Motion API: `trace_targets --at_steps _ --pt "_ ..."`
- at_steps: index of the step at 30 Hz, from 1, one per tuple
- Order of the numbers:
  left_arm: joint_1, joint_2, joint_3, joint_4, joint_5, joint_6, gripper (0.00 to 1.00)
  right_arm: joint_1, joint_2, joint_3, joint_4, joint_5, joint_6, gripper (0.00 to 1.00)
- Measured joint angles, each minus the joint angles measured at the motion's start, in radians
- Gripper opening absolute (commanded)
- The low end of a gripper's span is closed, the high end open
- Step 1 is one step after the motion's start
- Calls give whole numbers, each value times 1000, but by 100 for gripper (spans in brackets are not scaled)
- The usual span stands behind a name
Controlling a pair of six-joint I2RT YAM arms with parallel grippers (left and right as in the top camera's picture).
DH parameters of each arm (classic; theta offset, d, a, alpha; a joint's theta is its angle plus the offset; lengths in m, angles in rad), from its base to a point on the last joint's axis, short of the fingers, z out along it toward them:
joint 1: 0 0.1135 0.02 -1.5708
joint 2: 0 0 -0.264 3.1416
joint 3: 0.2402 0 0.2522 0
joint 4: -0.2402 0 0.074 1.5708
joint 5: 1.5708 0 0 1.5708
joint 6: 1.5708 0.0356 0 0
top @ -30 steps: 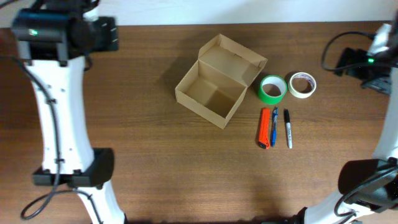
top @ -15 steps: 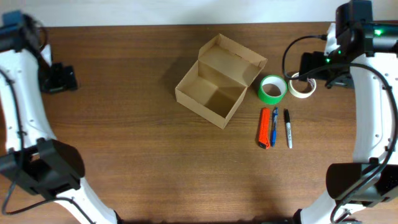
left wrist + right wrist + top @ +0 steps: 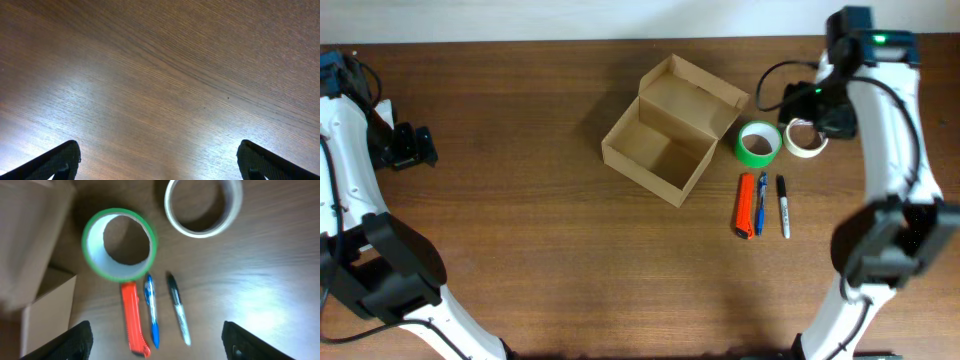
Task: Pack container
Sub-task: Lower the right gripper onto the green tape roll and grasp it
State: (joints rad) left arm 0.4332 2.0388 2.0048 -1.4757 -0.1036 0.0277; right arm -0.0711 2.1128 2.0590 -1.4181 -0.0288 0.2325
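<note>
Checking the left gripper (image 3: pixel 157 164) first: in its wrist view the two black fingertips (image 3: pixel 55 162) sit at opposite sides of the frame, spread wide, with only bare wood grain and lamp glare between them. Released, holding nothing. From overhead it hangs near the left edge of the bench (image 3: pixel 550 260), well apart from everything else.

Right gripper (image 3: pixel 160 340): its fingertips (image 3: pixel 72 339) are likewise spread to the lower corners of its wrist view, with a knife, a pen and a marker on the wood between them. I log it as released and empty too. From overhead it is over the right part of the bench, toward the far edge, and partly covers the pale tape roll (image 3: pixel 807 153).

Under that wrist camera the pale roll lies flat. The green tape roll (image 3: pixel 743 150) lies flat just beside it on the left; I cannot tell whether they touch. On the near side of the rolls, three long things lie side by side, pointing toward the near edge. They are an orange utility knife (image 3: pixel 746 205), a blue pen (image 3: pixel 760 203) close against it, and a black marker (image 3: pixel 783 207) a little apart to the right.

The container (image 3: pixel 660 155) sits near the middle of the bench, toward the far edge, turned at an angle to the edges. Its lid flap (image 3: pixel 695 95) stands open on the far-right side, and the inside shows bare cardboard. The green roll lies just beside its right corner. All five items lie on the wood outside it.
</note>
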Motion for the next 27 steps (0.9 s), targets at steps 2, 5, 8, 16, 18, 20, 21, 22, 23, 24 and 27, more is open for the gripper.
trace_targets --at_steps 2,5,8,16,18,20,21,22,23,24,27 --pt "0 0 0 0 0 0 100 0 60 0 22 -14 10 80" --pt "0 0 0 0 0 0 100 0 114 -1 54 -26 34 80" --pt "0 0 0 0 0 0 100 0 131 -1 93 -33 60 80" --pt "0 0 0 0 0 0 100 0 134 -1 154 -41 102 77" --pt "0 0 0 0 0 0 100 0 136 -1 156 -41 110 76" --pt "0 0 0 0 0 0 100 0 146 -1 155 -41 117 76" --pt "0 0 0 0 0 0 100 0 155 -1 154 -41 122 76" --pt "0 0 0 0 0 0 100 0 165 -1 151 -41 126 76" --pt "0 0 0 0 0 0 100 0 174 -1 148 -41 130 76" --pt "0 0 0 0 0 0 100 0 184 -1 145 -40 131 76" --pt "0 0 0 0 0 0 100 0 209 -1 132 -40 139 76"
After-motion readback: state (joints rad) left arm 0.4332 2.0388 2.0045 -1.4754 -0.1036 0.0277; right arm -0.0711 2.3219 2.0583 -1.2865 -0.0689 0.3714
